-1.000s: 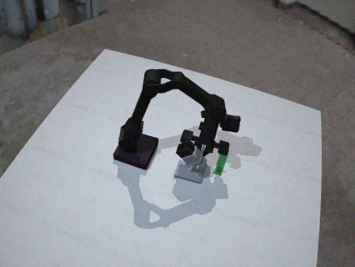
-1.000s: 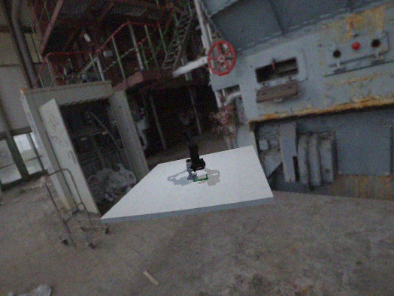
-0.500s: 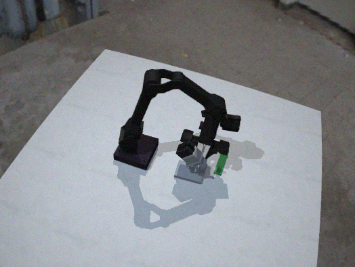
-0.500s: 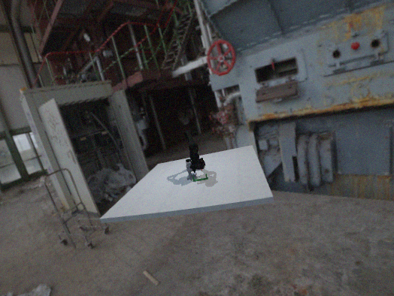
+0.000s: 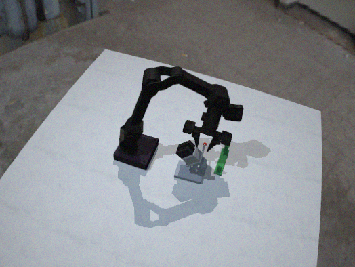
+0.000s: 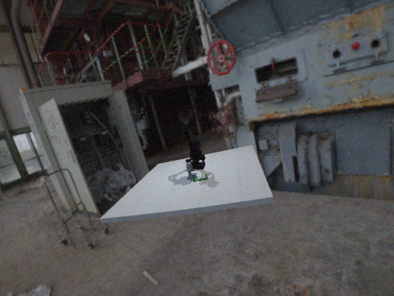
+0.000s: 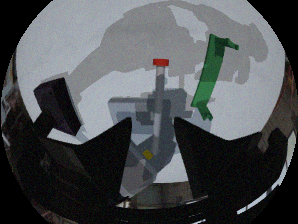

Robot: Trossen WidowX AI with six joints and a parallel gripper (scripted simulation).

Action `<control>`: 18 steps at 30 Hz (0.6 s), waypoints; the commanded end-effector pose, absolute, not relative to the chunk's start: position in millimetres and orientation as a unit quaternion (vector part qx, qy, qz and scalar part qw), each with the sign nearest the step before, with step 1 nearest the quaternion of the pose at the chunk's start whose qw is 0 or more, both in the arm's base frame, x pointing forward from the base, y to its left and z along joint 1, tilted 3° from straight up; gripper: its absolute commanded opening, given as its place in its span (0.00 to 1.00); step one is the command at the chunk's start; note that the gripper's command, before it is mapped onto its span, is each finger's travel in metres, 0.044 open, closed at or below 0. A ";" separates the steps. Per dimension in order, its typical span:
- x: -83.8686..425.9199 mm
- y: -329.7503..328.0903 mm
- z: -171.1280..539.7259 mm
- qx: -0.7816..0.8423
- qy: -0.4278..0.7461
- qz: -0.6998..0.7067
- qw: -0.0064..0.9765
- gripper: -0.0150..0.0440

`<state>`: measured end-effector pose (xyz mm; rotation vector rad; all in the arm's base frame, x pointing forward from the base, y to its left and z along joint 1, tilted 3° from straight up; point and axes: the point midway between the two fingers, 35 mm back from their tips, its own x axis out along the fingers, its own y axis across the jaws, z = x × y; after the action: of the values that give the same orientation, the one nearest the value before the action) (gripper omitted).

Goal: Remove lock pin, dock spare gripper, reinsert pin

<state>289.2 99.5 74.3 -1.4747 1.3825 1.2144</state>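
The lock pin (image 5: 202, 151) (image 7: 159, 90), a grey rod with a red head, stands steeply at the mount, head up. Its lower end meets the mount's tilted grey head; how deep it sits is hidden. The mount's grey base plate (image 5: 184, 173) (image 7: 118, 106) lies flat. A black-ended part (image 5: 185, 149) sticks out at the left of the tilted head; I cannot tell whether it is docked. A green piece (image 5: 221, 160) (image 6: 200, 179) (image 7: 207, 77) with a short prong at each end lies to the right. My gripper (image 5: 203, 148) (image 7: 152, 121) is partly open over the pin, fingertips on either side, holding nothing.
The arm's dark base (image 5: 135, 155) (image 7: 57, 106) stands left of the mount. The white table (image 5: 81, 217) (image 6: 180, 200) carries everything, with its near edge in the exterior view. Arm shadows cross the mount and the green piece.
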 end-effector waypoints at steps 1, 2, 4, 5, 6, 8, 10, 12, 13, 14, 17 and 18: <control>288.6 106.1 82.3 -0.578 0.542 0.476 0.382 0.59; 288.4 107.6 84.4 -0.578 0.542 0.476 0.382 0.59; 288.1 110.5 88.6 -0.578 0.542 0.476 0.381 0.59; 287.9 111.9 90.7 -0.579 0.542 0.476 0.381 0.59; 287.8 113.4 92.8 -0.579 0.542 0.476 0.381 0.59; 287.5 116.3 97.1 -0.579 0.542 0.476 0.380 0.59; 287.2 119.2 101.3 -0.580 0.542 0.475 0.379 0.59; 286.9 122.1 105.5 -0.580 0.542 0.475 0.378 0.59; 286.8 123.6 107.7 -0.581 0.542 0.475 0.378 0.59; 286.7 125.1 109.8 -0.581 0.542 0.475 0.378 0.59; 286.4 128.7 115.2 -0.582 0.542 0.475 0.377 0.59; 286.3 129.9 116.9 -0.582 0.542 0.475 0.377 0.59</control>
<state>286.9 125.5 112.0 -1.4918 1.3865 1.2131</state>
